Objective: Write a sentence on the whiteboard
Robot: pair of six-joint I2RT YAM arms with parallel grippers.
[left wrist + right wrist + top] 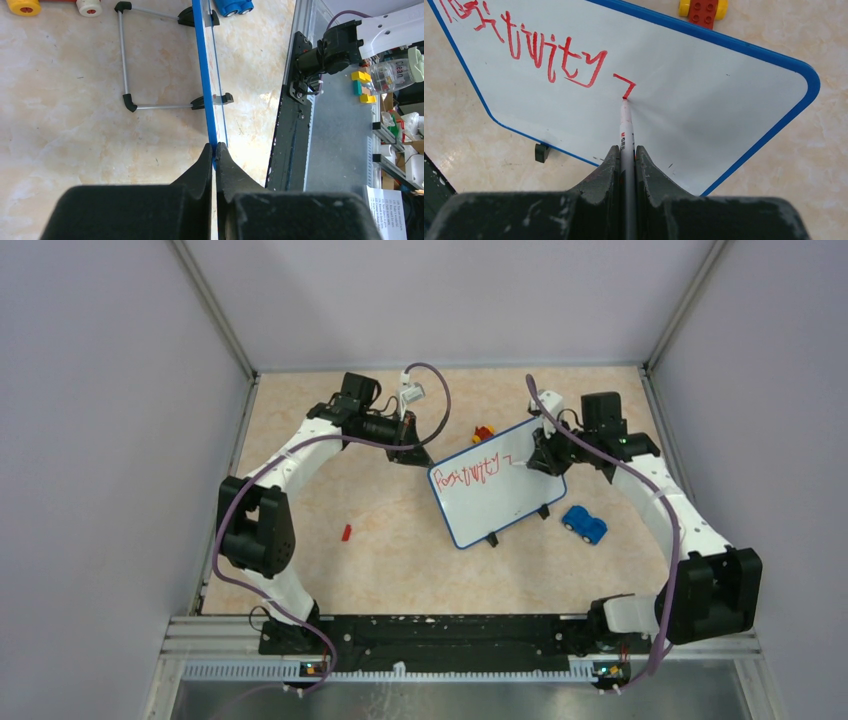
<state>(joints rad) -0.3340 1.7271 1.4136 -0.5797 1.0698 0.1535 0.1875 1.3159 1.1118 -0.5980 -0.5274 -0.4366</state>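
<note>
The whiteboard [505,502] with its blue rim stands tilted on black feet in the middle of the table. Red writing [470,474] reads roughly "Positivity" plus one short new stroke [625,84]. My right gripper [626,150] is shut on a white marker [626,127] whose red tip touches the board at that stroke. My left gripper [214,148] is shut on the whiteboard's blue edge [204,70], seen edge-on in the left wrist view. In the top view the left gripper [415,455] is at the board's far left corner and the right gripper [540,455] over its far right part.
A blue toy car [584,524] lies right of the board. A red and yellow toy [483,433] lies behind it and shows in the right wrist view [703,7]. A small red cap [346,532] lies to the left. The board's wire stand [125,55] rests on the table.
</note>
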